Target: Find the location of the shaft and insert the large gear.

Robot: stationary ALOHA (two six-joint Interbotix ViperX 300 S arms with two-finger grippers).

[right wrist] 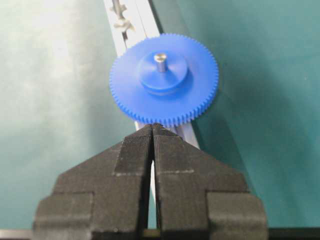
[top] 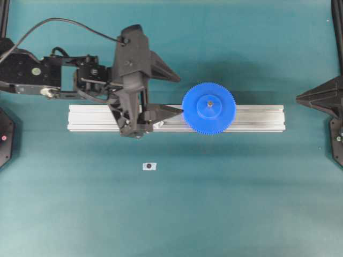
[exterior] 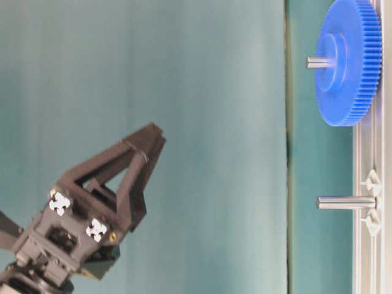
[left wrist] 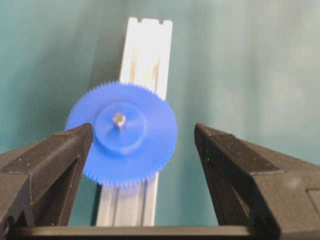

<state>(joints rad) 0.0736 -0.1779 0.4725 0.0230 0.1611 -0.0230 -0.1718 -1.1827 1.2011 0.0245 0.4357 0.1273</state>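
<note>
A: We have the large gear (top: 208,108) sitting flat on the aluminium rail (top: 257,118), with the shaft (right wrist: 160,61) poking up through its hub. From the right wrist view the pin tip stands clear above the hub, so we judge the insertion done.

B: Agreed. Our left gripper (left wrist: 144,145) has its jaws spread wide and empty, the gear lying between and beyond the fingertips, apart from both. In the overhead view one fingertip points at the gear's rim, just beside it; we cannot tell from there whether it touches.

A: That is where we could come to grief. If we swing the left arm sideways rather than straight back, that finger could catch the fine teeth and tip or lift the gear off the pin.

B: And our right gripper (right wrist: 151,131)?

A: Pressed shut, holding nothing, parked at the right edge, well apart from the gear. Little risk there unless we bring it forward along the rail.

B: The second pin (exterior: 346,202) stands bare on the rail in the table-level view, with its two translucent clips (exterior: 371,182) beside it. The left arm hangs over that stretch of rail, so dropping lower could knock it.

A: We also cannot tell whether the gear is seated fully down; the hub hides the base.
</note>
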